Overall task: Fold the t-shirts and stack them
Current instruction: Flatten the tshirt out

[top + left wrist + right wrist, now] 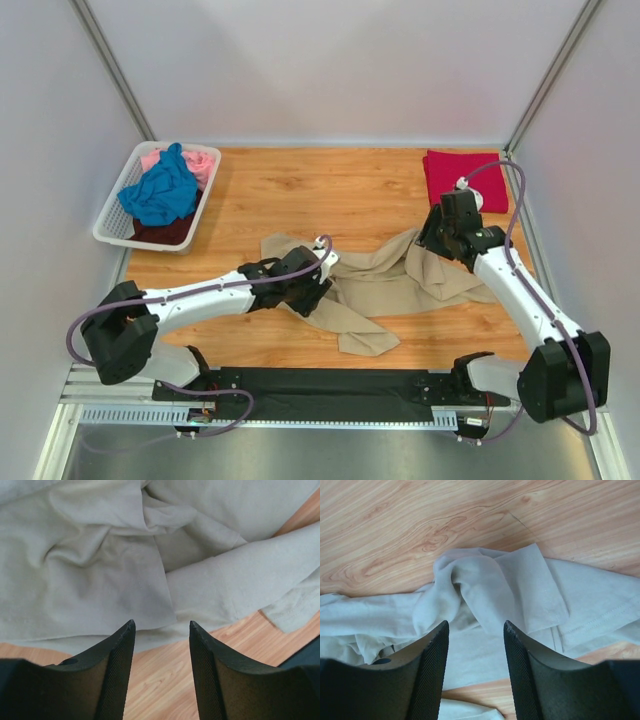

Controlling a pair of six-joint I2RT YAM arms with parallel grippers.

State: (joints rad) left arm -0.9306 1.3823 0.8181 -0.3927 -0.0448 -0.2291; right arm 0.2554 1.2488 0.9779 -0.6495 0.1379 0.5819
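Left pincer [161,625] and right pincer [475,625] both apart, each over crumpled tan t-shirt [400,285]

You've got a wood-grain table [300,190]: smooth, slight sheen, orange-brown. Mid-table, the tan t-shirt [400,285] is soft matt knit cloth, creased, w/ stitched hems. At the table's far right corner, the red t-shirt [465,178] is also matt cloth. At its far left corner, the basket [112,226] is white plastic lattice. The left gripper [162,627] & right gripper [476,625] have matt black fingers [117,670] w/ fine cross-hatch texture on the inner faces.
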